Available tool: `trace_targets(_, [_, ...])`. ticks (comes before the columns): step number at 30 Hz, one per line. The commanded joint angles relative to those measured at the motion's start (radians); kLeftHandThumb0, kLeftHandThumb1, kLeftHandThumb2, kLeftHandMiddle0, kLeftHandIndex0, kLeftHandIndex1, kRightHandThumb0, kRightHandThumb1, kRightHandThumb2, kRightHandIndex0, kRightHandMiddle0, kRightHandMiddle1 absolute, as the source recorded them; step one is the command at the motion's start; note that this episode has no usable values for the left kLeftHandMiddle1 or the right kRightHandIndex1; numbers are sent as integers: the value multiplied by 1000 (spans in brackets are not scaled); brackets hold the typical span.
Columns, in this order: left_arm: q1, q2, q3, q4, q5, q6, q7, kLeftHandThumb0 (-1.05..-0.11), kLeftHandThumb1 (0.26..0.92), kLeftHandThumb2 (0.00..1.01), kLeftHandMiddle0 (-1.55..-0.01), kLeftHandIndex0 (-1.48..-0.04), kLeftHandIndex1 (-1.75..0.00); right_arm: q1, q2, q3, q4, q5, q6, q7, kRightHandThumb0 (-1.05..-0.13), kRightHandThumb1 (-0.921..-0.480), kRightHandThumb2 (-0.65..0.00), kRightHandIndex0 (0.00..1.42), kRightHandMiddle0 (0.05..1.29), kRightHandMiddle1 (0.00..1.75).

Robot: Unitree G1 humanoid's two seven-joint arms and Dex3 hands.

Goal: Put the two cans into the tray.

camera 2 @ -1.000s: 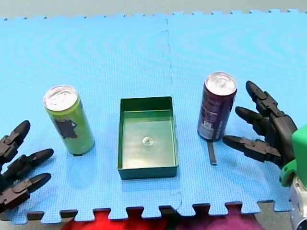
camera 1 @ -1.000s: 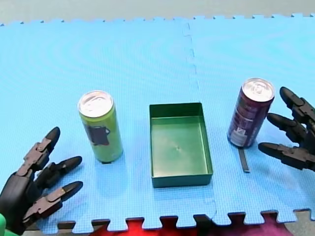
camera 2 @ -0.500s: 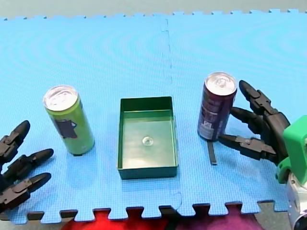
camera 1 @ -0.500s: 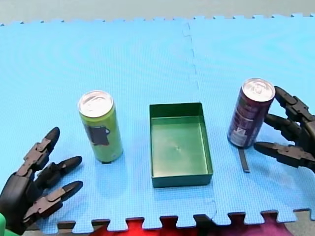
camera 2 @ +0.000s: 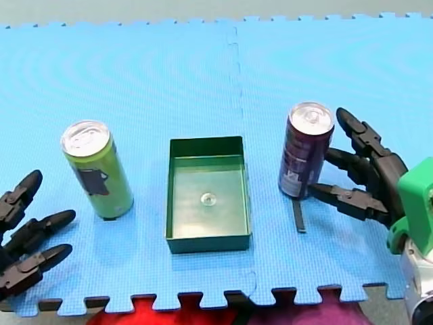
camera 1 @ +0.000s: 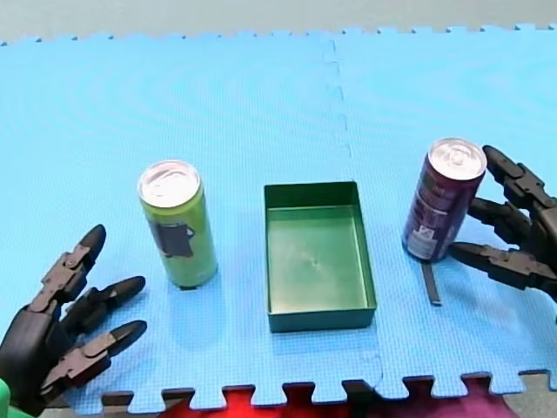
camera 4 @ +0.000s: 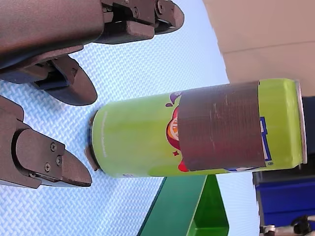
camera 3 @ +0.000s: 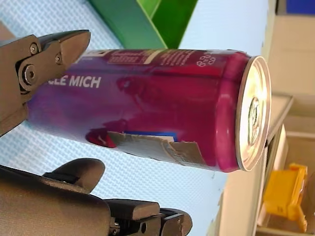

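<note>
Your right hand (camera 2: pixel 369 179) has edged in on the purple can (camera 2: pixel 304 152), fingers (camera 2: pixel 338 198) apart either side, not clamped; it stands right of the tray (camera 2: pixel 206 242), green can (camera 2: pixel 98 172) left, your left hand (camera 1: pixel 52 335) empty nearby

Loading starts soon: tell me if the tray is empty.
Empty. The green tray shows a bare floor save a small round spot; the green can and purple can stand on the mat beside it.

— What do we see underneath it all?
— A blue foam mat (camera 1: pixel 174 104) of interlocking tiles, its seam (camera 1: pixel 339 113) running near to far.
— And past its edges?
— We find a grey strip (camera 1: pixel 261 17) far off and a red surface (camera 1: pixel 261 407) nearest us.
</note>
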Motion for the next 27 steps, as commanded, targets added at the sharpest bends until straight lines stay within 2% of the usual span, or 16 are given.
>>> trace_targets(1, [4, 2, 1, -8, -4, -1, 0, -1048, 880, 1, -444, -156, 0, -4, 0, -2, 1, 2, -8, -3, -1048, -773, -15, 250, 102, 0])
trace_targets(4, [7, 2, 1, -12, -4, 0, 0, -1048, 880, 1, -445, -154, 0, -5, 8, -2, 4, 0, -18, -14, -1048, -779, -16, 249, 104, 1])
trace_targets(9, [11, 0, -1, -17, -2, -1, 4, -1048, 882, 2, -449, -156, -1, -6, 11, 1, 5, -6, -27, -26, -1048, -791, -17, 248, 106, 2])
trace_targets(13, [13, -2, -3, -24, -2, 3, 5, -1048, 882, 1, -448, -154, 0, -7, 15, 8, 4, -19, -34, -43, -1048, -801, -19, 250, 107, 2])
trace_targets(16, [15, -3, -4, -29, -2, 6, 7, -1048, 882, 1, -448, -153, 0, -9, 20, 11, 5, -22, -34, -55, -1048, -808, -19, 251, 107, 2])
trace_targets(27, [21, -5, -2, -44, -10, 21, 4, -1048, 883, 1, -449, -151, 0, -22, 27, 12, 13, -25, -23, -66, -1048, -817, -14, 261, 111, 3])
